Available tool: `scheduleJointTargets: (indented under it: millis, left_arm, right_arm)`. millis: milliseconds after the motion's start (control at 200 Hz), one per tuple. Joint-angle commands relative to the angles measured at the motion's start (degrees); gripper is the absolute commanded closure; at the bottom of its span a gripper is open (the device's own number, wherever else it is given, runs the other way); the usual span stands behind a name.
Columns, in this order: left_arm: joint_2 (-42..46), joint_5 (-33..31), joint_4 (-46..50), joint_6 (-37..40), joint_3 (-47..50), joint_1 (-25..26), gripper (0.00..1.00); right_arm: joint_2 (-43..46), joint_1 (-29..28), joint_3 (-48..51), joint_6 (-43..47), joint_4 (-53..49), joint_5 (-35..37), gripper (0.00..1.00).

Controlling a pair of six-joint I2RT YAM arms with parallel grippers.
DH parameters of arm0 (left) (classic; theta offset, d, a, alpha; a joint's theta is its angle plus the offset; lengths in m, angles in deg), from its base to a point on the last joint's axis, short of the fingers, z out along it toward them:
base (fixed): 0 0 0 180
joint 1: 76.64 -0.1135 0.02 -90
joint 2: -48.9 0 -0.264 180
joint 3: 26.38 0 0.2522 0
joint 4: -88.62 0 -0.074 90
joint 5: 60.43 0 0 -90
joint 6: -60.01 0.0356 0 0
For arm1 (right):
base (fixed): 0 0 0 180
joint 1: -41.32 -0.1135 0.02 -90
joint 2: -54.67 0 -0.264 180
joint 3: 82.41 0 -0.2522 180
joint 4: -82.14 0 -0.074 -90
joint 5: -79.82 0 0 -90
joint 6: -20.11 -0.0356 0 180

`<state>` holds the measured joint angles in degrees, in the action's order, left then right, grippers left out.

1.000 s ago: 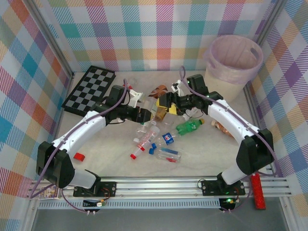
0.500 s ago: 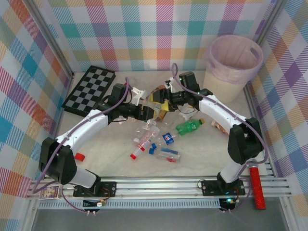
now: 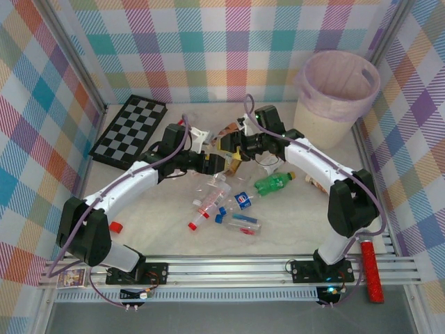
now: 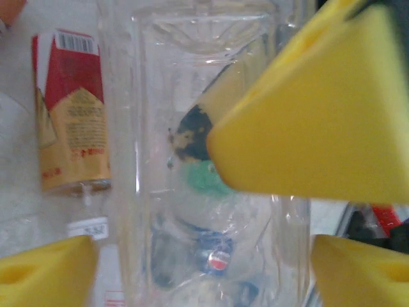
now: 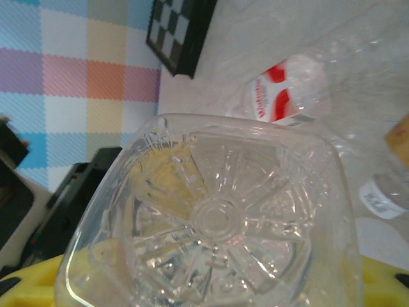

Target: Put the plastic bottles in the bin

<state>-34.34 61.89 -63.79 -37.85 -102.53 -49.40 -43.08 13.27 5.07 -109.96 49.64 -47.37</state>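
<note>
One at a time, by the look of it: clamping a clear bottle (image 5: 217, 217) in the right gripper (image 5: 211, 291), with its square, ribbed base turned toward the wrist camera and the yellow pads (image 5: 29, 284) pressing in from the bottom corners of that view. Standing wide open with the left gripper (image 4: 201, 275) around the same bottle, bracketing its walls on either side without plainly pressing them, and crowding close to one broad yellow finger of the other arm. Meeting above the middle of the table (image 3: 153, 223), just beyond a loose heap of bottles (image 3: 212, 198) and near a green bottle (image 3: 274, 183) lying by the right arm. Looking down past the grip onto a bottle with a red-and-white label (image 5: 281, 96) and another with a red-and-gold label (image 4: 70, 115). Aiming, presumably, for the bin (image 3: 320, 118) at the far right corner, well apart from the grip, tall, with a pink liner folded over its rim. Probably handing over, and so risking a snag first, by pulling away before clearing the left fingers and dragging the bottle askew or knocking pad against pad. Risking a slip next, squeezing thin, slick plastic that may buckle or squirm out during the carry. Risking, finally, too low an approach, clipping the rim or catching the liner and dropping the bottle outside.
</note>
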Motion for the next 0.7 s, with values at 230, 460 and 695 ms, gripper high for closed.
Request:
scheduleJointTargets:
  millis: [230,460,695]
  left_arm:
    - [5.93,-8.15,6.26,3.20,-0.13,0.09,0.00]
    - [4.82,-23.22,8.96,-5.38,0.38,0.02,0.00]
    - [3.47,-38.80,17.71,-20.79,-1.24,-0.95,0.00]
  right_arm:
    - [6.09,13.99,-8.84,4.87,-11.71,9.57,0.73]
    - [9.46,22.67,-19.24,11.10,-11.57,23.20,0.84]
    - [7.67,26.41,-25.52,22.91,-1.24,39.69,0.88]
